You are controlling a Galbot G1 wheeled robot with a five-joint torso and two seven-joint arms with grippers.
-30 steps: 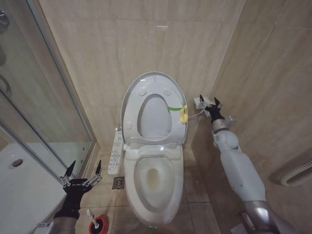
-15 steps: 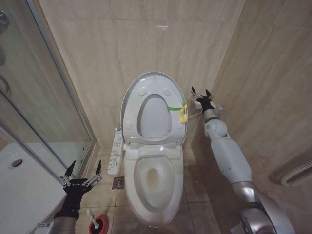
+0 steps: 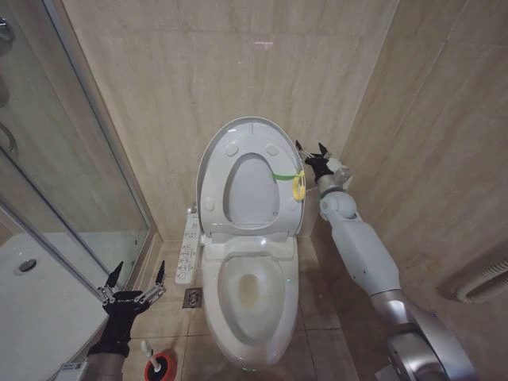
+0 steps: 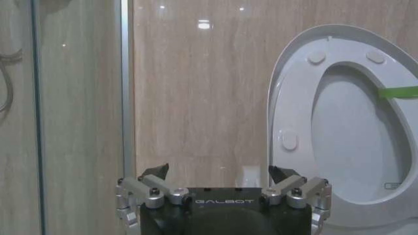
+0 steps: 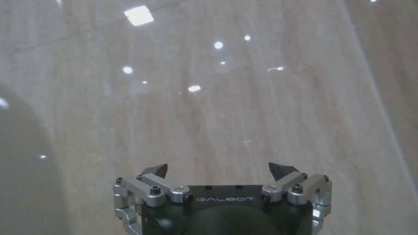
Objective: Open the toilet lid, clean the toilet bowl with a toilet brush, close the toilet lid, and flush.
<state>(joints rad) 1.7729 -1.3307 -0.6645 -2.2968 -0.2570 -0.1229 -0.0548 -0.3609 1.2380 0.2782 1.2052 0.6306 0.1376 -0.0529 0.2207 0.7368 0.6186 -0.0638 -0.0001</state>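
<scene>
Tight on my right: the wall's close. Right gripper [image 3: 311, 151], fingers spread, sits just beside the upright toilet lid [image 3: 213, 171]'s yellow ring [image 3: 298, 186]. Left gripper [image 3: 133, 274] spread, low by the toilet brush [image 3: 148, 354].

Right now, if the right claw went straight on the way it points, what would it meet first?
Probably the tiled wall. The open right claw sits beside the raised lid, pointing past it; depth is unclear.

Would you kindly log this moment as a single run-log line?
toilet lid: raised | toilet brush: in holder | right gripper: open beside lid's yellow ring | left gripper: open, above brush
</scene>
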